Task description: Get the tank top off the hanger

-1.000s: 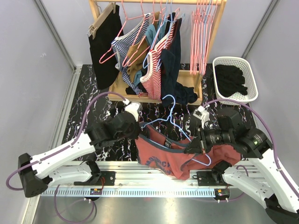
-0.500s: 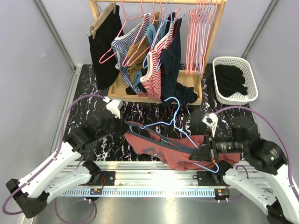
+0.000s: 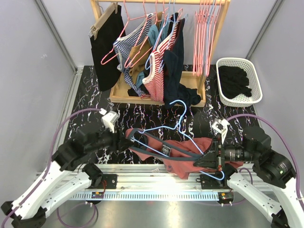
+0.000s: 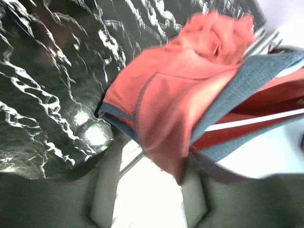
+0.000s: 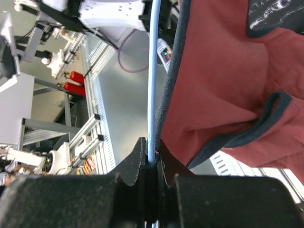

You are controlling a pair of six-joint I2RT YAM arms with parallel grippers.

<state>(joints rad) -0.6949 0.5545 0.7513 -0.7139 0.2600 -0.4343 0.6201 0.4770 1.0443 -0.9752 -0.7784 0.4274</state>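
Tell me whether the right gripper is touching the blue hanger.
Touching. The right wrist view shows the right gripper pinched shut on the blue hanger: its wire runs straight down between the closed jaws with no gap.

We see bright, even light from above in the top view. A white shine sits on the metal rail (image 3: 142, 180), and the table (image 3: 92, 85) glints along its white veins. Shadows are soft and small.

In the left wrist view much is smeared. The tank top (image 4: 175, 95) is blurry and the left gripper (image 4: 149, 197) is a grey fog. The low middle there glows plain white.

In the right wrist view the hanger (image 5: 152, 71) and cloth look sharp. The right gripper (image 5: 151, 147) is dark, and the room behind is bright and a bit soft.
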